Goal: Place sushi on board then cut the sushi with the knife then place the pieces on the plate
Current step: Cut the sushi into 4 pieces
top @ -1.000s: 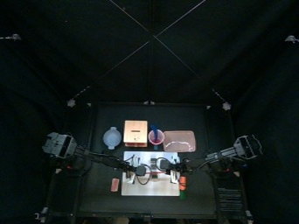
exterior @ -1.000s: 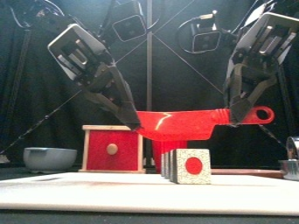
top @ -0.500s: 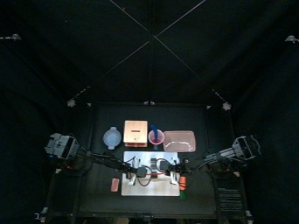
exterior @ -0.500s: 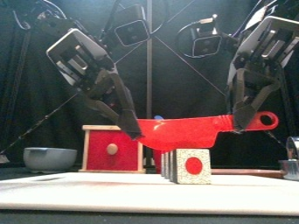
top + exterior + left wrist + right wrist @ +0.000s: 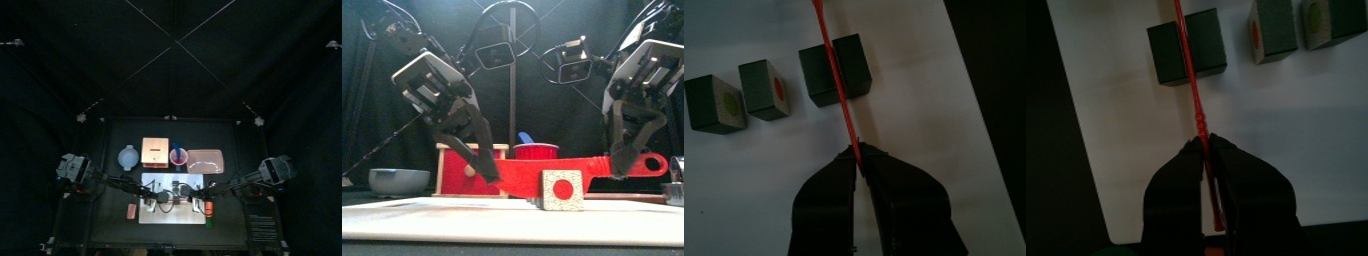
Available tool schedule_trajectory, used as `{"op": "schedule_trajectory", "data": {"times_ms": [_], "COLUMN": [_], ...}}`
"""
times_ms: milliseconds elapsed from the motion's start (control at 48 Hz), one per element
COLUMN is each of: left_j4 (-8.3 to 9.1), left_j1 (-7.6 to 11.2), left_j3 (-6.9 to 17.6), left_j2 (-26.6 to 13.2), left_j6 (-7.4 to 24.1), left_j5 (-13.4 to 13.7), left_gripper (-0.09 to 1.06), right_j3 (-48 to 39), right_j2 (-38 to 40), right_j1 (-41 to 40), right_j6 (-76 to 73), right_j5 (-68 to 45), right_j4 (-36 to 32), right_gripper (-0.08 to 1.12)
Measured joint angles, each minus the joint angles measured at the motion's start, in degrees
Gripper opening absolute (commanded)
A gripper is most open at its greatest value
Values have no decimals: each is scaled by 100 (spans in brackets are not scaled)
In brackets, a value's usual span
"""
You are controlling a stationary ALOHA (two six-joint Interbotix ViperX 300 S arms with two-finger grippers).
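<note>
The left gripper (image 5: 855, 152) is pinched narrow on the blade tip of the red knife (image 5: 596, 164), and the right gripper (image 5: 1204, 145) is clamped tight on its handle end. Between them the knife lies nearly level, low over the white board (image 5: 502, 218), its blade crossing one dark green sushi block (image 5: 815, 72). Whether the edge touches that block cannot be told. Two more sushi pieces (image 5: 767, 88) stand just beside the block, apart from it. Behind the board stand a wooden box (image 5: 469, 165), a red cup (image 5: 537, 151) and a bowl (image 5: 398, 181).
</note>
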State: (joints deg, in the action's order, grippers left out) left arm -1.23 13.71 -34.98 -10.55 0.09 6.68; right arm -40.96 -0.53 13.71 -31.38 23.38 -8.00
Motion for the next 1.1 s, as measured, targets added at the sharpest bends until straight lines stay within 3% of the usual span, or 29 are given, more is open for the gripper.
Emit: {"op": "schedule_trajectory", "data": {"times_ms": [229,688,917,1104], "left_j4": [-149,-158,9,220], "left_j1": [149,290,272,272], "left_j3": [18,35,0,-308], "left_j2": [0,246,773,1389], "left_j6": [9,26,35,26], "left_j5": [9,62,70,-26], "left_gripper": [51,57,72,79], "right_j3": [53,141,158,149], "right_j2": [-26,290,817,1257], "right_j1": [220,290,272,290], "right_j6": [-9,-35,-26,-18], "right_j5": [0,422,615,633], "right_j4": [264,193,-44,-62], "right_gripper": [40,40,40,40]}}
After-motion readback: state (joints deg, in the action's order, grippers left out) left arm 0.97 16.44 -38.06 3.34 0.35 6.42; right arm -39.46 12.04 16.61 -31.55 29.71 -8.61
